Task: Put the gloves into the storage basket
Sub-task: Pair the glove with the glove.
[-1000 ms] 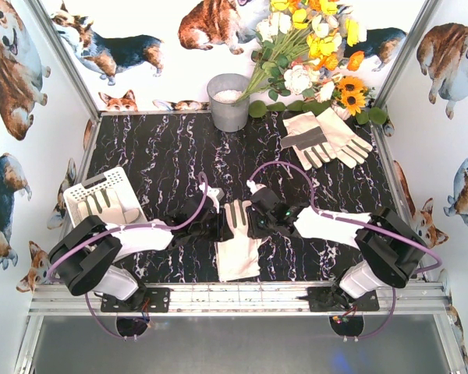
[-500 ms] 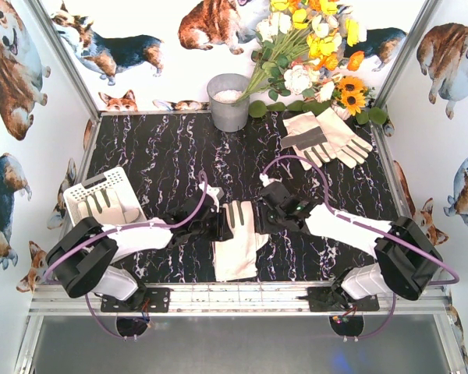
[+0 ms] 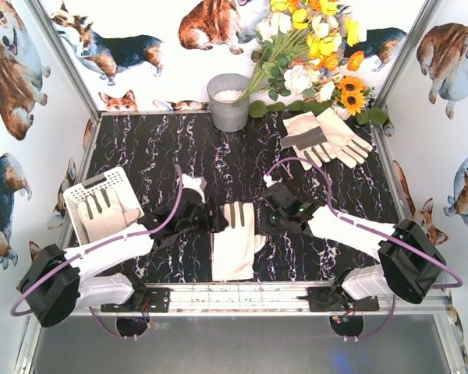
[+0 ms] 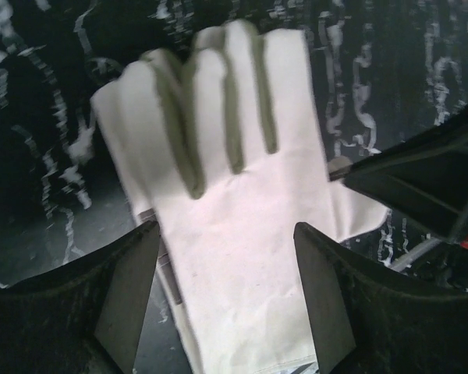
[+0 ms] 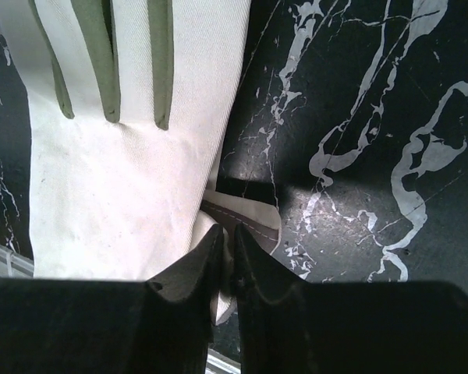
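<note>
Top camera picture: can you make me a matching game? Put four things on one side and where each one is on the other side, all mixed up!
Things
1. flat glove
2. pair of gloves
3. storage basket
4. grey bucket

Places
A. back edge of the table, left of the flowers
B. left edge
C. front middle
D. back right corner

Pairs: 1-C, 2-D, 3-B, 4-A
</note>
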You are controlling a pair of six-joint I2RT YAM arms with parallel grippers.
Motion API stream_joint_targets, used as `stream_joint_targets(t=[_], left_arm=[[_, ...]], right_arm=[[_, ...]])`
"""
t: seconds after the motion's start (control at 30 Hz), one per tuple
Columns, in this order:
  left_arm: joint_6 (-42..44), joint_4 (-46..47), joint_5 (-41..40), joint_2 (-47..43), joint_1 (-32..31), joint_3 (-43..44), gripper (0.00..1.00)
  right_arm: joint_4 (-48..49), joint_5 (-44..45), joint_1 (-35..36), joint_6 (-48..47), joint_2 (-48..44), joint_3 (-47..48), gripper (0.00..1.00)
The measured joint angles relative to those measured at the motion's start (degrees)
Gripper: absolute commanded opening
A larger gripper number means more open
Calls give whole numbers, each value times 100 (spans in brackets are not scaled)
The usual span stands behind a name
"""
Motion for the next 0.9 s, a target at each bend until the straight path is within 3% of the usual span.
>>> stream_joint_targets(t=[0.1,0.3,0.57,0.9], left_arm=[[-181,-44,-50,-129,168,-275,56],[-461,503,529,146,540,-789,54],[-474,1198,970,789,741,-977,31],[-396,1687,1158,1163,798,-960,23]], right_arm=[[17,-33,-11,15,0,-2,11],[63,-101,-15,22,0,-52,8],[177,-133,-15,31,-9,-83,2],[295,-267,-15,11,20,-83,0]])
